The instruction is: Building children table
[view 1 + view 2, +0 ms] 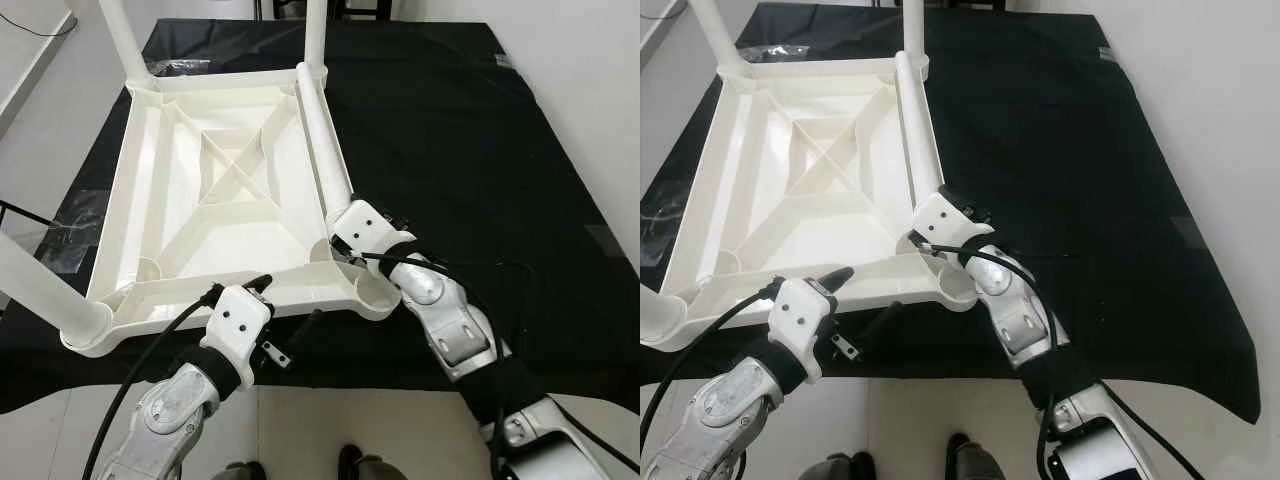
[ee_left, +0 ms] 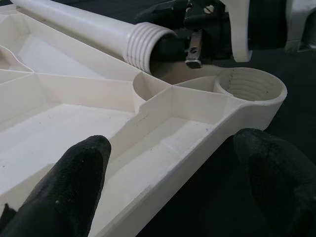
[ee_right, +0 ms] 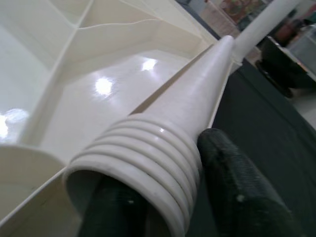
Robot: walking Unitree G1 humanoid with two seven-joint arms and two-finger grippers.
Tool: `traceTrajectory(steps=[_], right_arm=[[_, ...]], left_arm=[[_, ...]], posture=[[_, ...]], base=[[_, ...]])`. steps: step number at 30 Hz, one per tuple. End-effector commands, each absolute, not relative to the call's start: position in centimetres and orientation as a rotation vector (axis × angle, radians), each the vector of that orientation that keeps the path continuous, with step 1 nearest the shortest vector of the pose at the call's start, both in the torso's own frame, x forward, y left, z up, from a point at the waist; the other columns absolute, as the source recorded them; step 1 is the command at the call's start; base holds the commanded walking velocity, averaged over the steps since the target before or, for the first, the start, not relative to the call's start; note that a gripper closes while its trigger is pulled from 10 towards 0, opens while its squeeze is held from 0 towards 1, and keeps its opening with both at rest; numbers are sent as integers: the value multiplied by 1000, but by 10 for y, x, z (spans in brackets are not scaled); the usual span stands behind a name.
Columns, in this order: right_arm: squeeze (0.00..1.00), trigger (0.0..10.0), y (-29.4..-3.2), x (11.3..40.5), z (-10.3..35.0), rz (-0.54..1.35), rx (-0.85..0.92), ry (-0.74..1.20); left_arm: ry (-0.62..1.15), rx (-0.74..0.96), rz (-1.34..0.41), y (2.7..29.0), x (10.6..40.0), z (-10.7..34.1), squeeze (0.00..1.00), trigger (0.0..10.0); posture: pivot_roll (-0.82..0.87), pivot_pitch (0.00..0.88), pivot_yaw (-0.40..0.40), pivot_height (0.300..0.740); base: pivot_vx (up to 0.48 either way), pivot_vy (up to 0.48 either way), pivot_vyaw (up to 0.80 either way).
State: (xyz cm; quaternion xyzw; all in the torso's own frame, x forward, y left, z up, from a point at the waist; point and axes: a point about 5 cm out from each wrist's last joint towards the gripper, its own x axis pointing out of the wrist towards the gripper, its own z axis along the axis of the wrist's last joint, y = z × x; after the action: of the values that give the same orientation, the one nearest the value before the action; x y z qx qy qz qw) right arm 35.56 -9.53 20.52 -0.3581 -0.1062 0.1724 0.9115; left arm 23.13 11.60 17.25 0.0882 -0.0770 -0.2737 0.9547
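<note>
This is an indoor room with a pale tiled floor (image 1: 300, 420) and plain white walls (image 1: 590, 80), more like a bare workroom or spare room of a home than a kitchen or shop. A black cloth (image 1: 460, 150) spreads over a table as a work mat. Past its far edge stand dark furniture legs (image 1: 355, 8), and a cable (image 1: 35, 28) runs along the wall at the left.
</note>
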Motion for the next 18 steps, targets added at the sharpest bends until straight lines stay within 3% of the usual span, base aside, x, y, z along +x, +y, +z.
traceTrajectory(steps=[1,10,13,15,18], right_arm=[[0,0,-98,358,204,319,-750,-214],[0,0,-112,360,205,245,-725,-216],[0,0,-129,362,213,196,-532,-214],[0,0,-132,363,214,186,-505,-211],[0,0,-155,361,227,173,-194,-243]], left_arm=[[-142,187,-556,117,229,170,0,10000],[-154,170,-554,115,232,174,0,10000],[-178,143,-557,113,236,183,0,10000],[-181,140,-558,113,237,184,0,10000],[-208,91,-557,113,243,193,0,10000]], posture=[[72,269,-56,740],[68,266,-59,740],[62,261,-59,740],[62,261,-59,740],[44,255,-60,740]], base=[[0,0,0],[0,0,0],[0,0,0],[0,0,0],[0,0,0]])
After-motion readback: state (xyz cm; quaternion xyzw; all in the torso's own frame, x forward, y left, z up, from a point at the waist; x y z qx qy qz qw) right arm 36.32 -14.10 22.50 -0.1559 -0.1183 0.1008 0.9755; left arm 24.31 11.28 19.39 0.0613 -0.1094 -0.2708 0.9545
